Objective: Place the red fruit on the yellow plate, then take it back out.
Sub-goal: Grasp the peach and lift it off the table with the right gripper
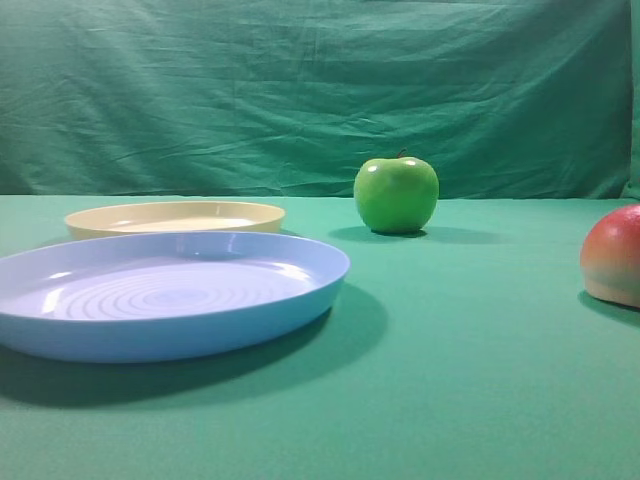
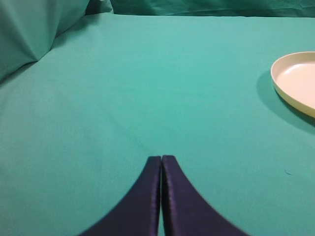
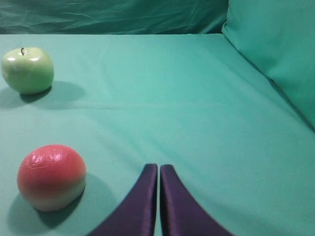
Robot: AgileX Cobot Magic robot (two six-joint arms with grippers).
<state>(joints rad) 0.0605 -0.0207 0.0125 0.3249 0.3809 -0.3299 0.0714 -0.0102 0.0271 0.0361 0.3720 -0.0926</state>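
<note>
The red fruit (image 1: 615,254), red on top and pale cream below, rests on the green cloth at the right edge of the exterior view. In the right wrist view the red fruit (image 3: 51,176) lies to the left of my right gripper (image 3: 159,167), which is shut and holds nothing. The yellow plate (image 1: 175,216) sits at the back left, holding nothing. Its rim (image 2: 283,88) shows at the right edge of the left wrist view. There my left gripper (image 2: 161,158) is shut over bare cloth, well apart from the plate. Neither gripper shows in the exterior view.
A larger light-blue plate (image 1: 170,330) with concentric rings lies in front of the yellow one. A glossy green apple (image 1: 396,194) stands behind the middle, and the apple (image 3: 27,71) also shows far left in the right wrist view. Green cloth drapes the back and sides.
</note>
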